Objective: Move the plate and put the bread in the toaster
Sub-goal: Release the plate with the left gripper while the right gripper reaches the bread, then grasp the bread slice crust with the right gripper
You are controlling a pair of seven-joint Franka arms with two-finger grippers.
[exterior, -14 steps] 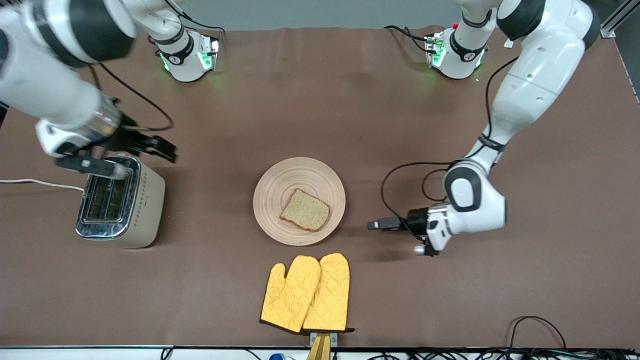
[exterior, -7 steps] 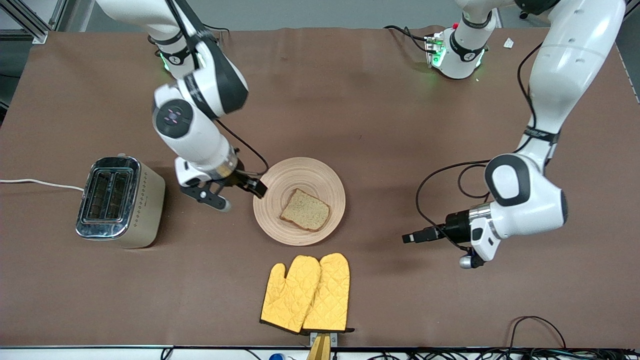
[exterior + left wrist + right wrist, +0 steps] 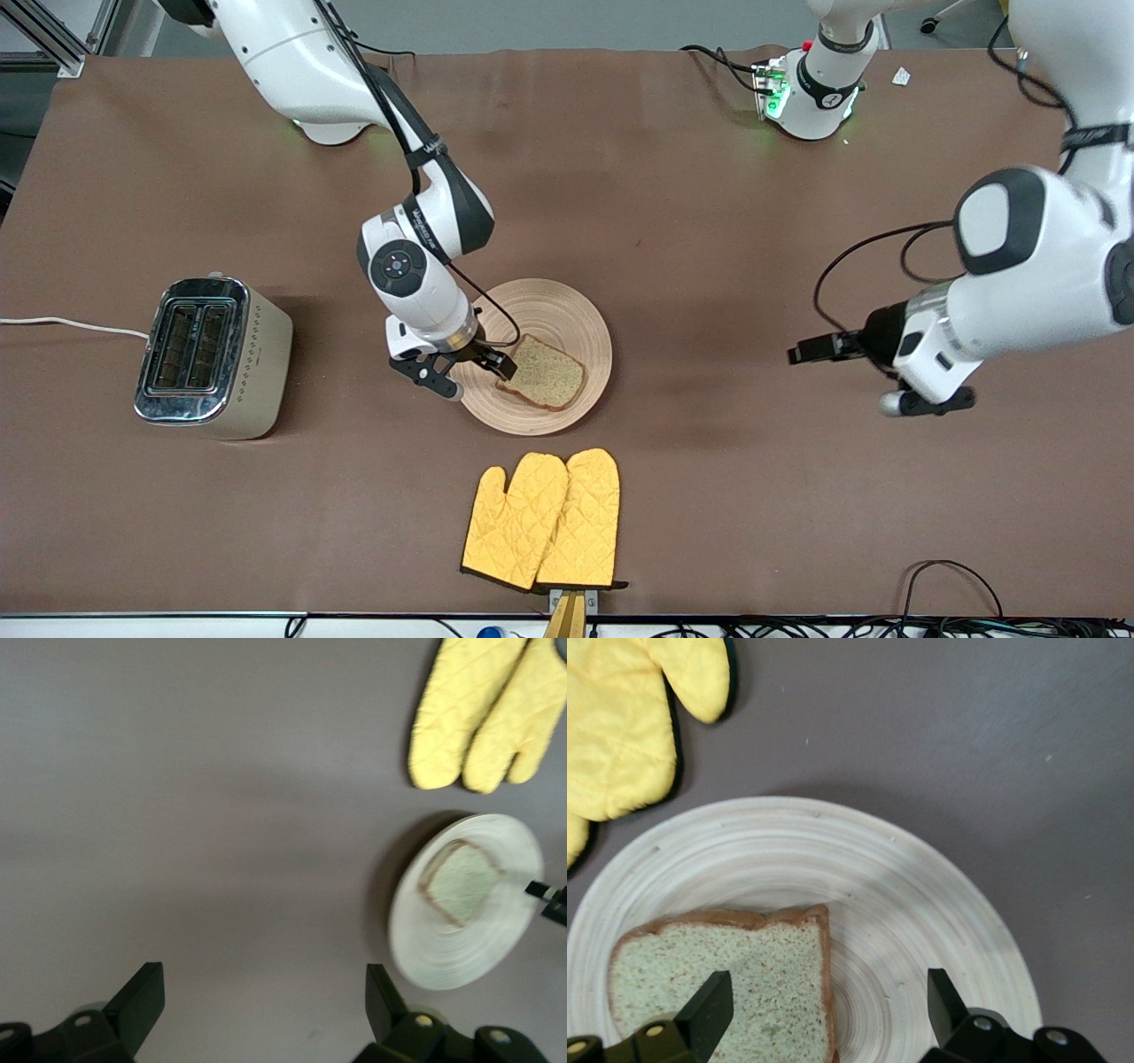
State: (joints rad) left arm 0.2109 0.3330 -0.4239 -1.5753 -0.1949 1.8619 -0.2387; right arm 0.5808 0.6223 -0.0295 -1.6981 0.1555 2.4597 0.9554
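Note:
The wooden plate (image 3: 549, 310) lies mid-table with the bread (image 3: 542, 372) flat on it. My right gripper (image 3: 483, 365) is open, low over the plate at its rim on the toaster's side. In the right wrist view the gripper (image 3: 826, 1005) straddles the crust edge of the bread (image 3: 718, 992) on the plate (image 3: 921, 895). The toaster (image 3: 213, 354) stands toward the right arm's end, both slots empty. My left gripper (image 3: 802, 352) is open and empty over bare table toward the left arm's end. Its wrist view (image 3: 263, 992) shows the plate (image 3: 496, 939) and bread (image 3: 461, 884) farther off.
A pair of yellow oven mitts (image 3: 545, 518) lies nearer the front camera than the plate, close to the table's front edge; they also show in the left wrist view (image 3: 483, 709) and the right wrist view (image 3: 629, 718). The toaster's white cord (image 3: 71, 326) runs off the table end.
My right arm swung from over the toaster across to the plate and came down beside the bread. My left arm drew back from the plate toward its own end of the table.

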